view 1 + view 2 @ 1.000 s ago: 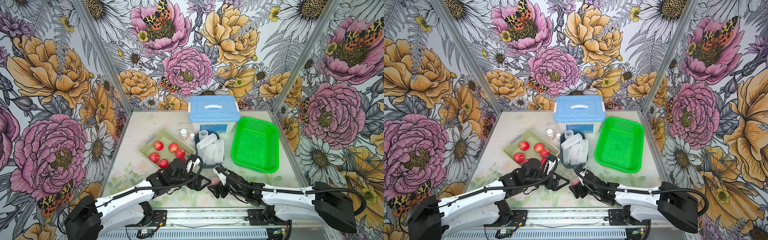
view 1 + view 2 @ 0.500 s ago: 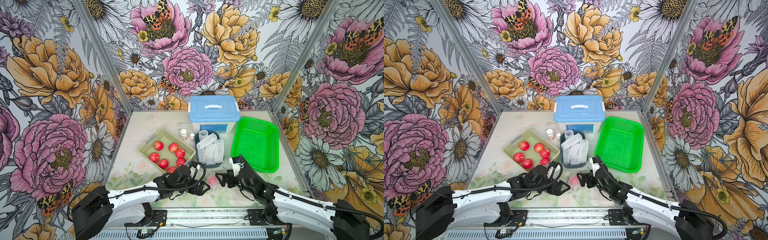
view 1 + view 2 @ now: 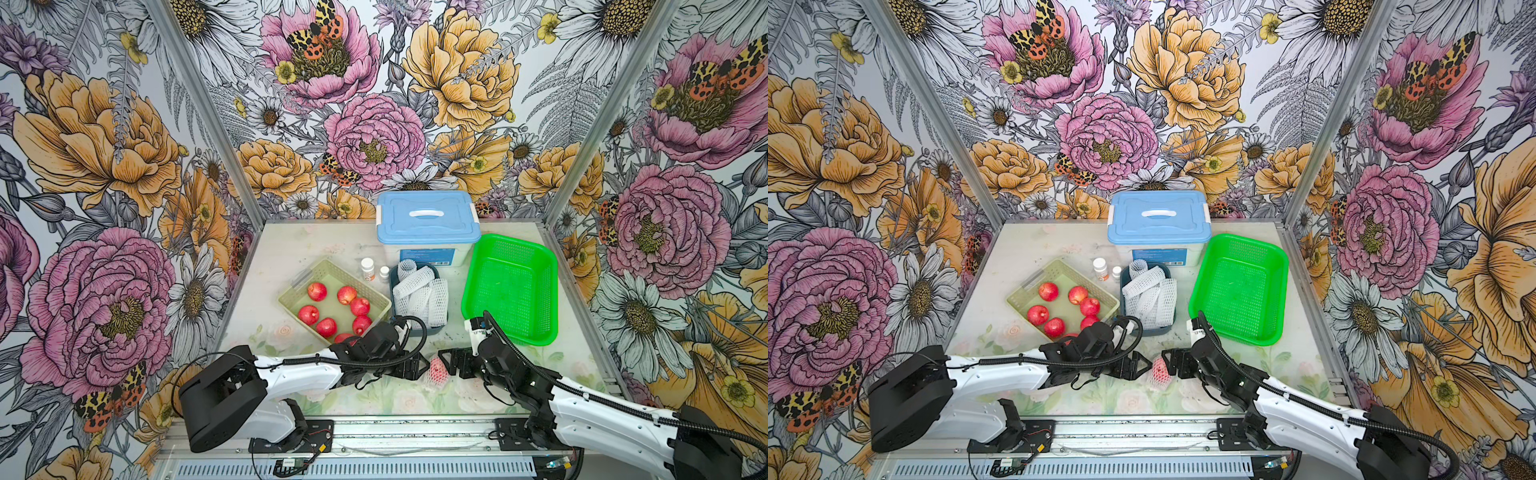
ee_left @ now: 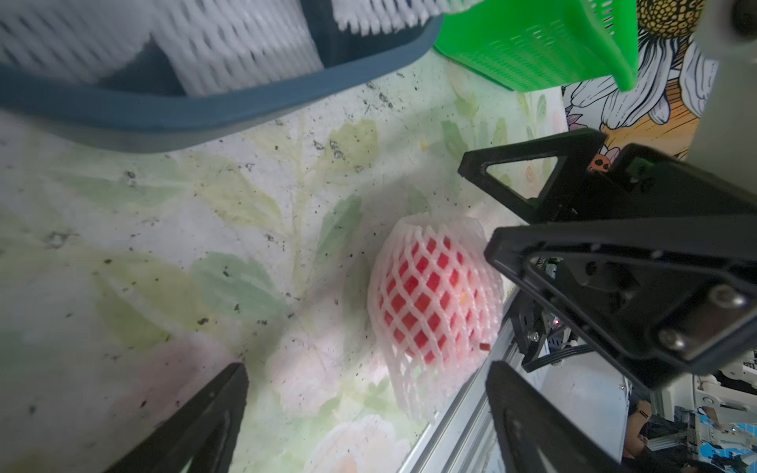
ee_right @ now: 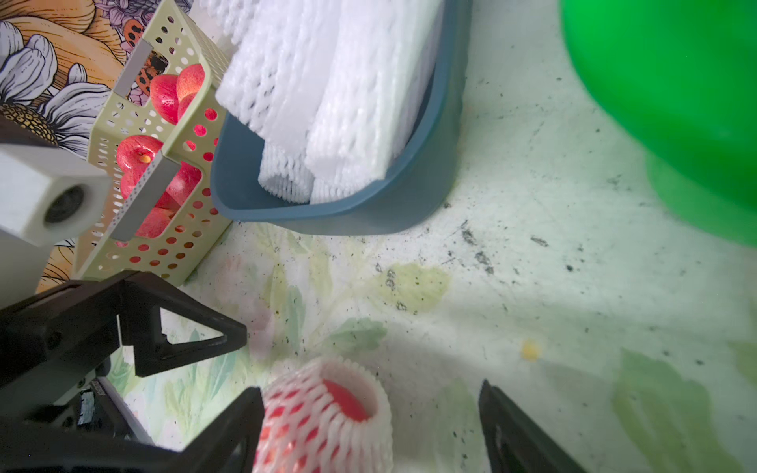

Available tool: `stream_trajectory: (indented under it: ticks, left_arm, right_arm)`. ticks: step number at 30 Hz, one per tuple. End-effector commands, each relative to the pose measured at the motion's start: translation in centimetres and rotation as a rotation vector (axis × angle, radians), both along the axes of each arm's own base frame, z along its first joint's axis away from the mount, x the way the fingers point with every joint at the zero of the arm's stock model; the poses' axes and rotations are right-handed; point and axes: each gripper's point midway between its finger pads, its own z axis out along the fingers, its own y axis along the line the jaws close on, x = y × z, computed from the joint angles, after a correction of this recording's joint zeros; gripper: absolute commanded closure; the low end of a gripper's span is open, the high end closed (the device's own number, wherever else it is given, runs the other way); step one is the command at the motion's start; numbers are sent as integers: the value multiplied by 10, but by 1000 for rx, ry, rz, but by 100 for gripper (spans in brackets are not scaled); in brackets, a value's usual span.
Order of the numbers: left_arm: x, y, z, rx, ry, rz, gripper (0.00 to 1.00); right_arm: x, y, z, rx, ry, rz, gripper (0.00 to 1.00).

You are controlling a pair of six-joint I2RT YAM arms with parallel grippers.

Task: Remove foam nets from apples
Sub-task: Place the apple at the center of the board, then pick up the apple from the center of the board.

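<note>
A netted apple [image 3: 435,370] lies near the table's [image 3: 291,257] front edge, skin mostly veiled by its foam net [image 4: 434,286]. The left gripper [image 4: 366,368] gapes just beside it; the right gripper [image 5: 370,389] straddles it, jaws wide, contact unclear.
</note>
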Motion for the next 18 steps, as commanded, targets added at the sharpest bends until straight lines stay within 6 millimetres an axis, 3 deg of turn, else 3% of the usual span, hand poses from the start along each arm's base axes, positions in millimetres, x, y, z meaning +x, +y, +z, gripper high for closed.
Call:
stream_trajectory:
  ticks: [1,7,12,18]
  left_arm:
    - [-4,-13,12,-49,-15,-54,8]
    - [-6,-15,10,-31,-10,-82,8]
    - [-1,-17,7,-21,-7,-85,7]
    - [11,-20,7,-34,6,-82,7]
  right_arm:
    - [-5,-3,-4,-13,37,-12,18]
    - [-21,-1,-17,-42,106,21,25]
    - [-39,16,-17,-55,132,115,33]
    - [-59,32,-16,-64,134,184,34]
